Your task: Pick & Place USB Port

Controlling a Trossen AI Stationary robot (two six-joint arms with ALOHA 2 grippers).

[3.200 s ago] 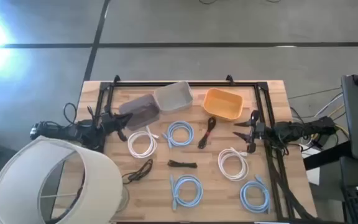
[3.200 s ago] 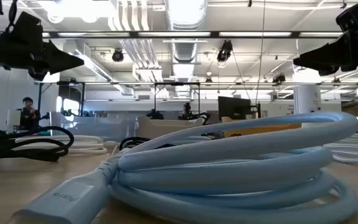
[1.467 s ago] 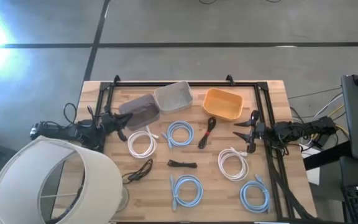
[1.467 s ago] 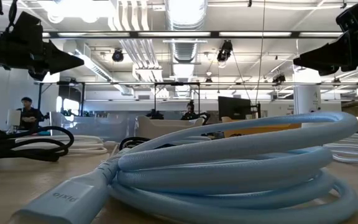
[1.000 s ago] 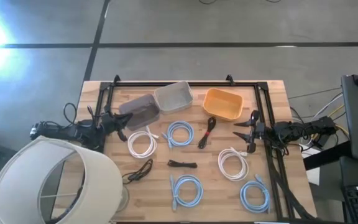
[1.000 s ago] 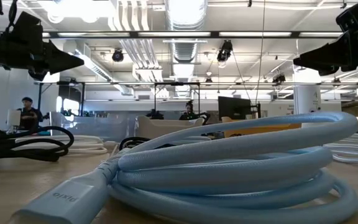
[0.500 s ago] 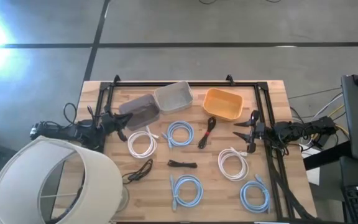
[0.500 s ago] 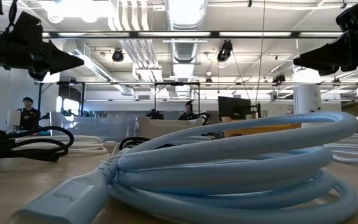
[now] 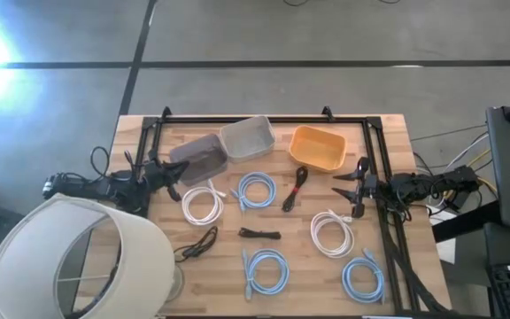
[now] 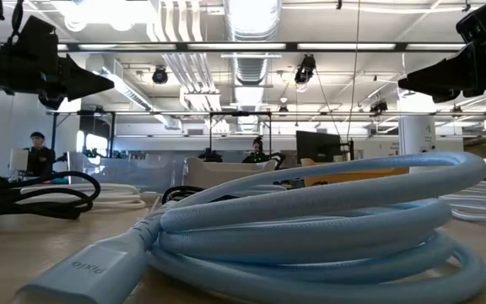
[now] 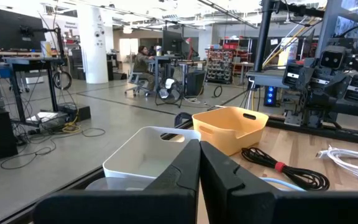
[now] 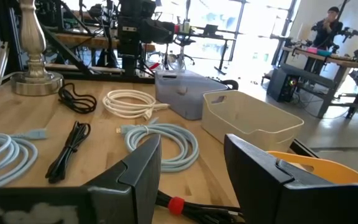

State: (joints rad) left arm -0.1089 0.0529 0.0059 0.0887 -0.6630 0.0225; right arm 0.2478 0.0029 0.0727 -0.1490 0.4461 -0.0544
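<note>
Since every cable on the wooden table (image 9: 388, 133) is coiled or bundled, each should be light and floppy, best pinched across the bundled loops or at a stiff plug. From above, the left gripper (image 9: 177, 166) hangs with fingers pressed together beside the grey bin (image 9: 200, 158), and the right gripper (image 9: 344, 190) waits with fingers apart, holding nothing, between the orange bin (image 9: 317, 147) and a white cable coil (image 9: 331, 232). A black cable with a red tie (image 9: 296, 187) lies just left of it; which cable the task means I cannot tell.

At table level, a blue cable coil (image 10: 327, 228) fills the foreground and hides part of the bins.

Through the left wrist camera, the closed fingers cover part of the white bin (image 11: 148, 149).

Through the right wrist camera, the spread fingers frame the red-tied cable, mostly cut off.
</note>
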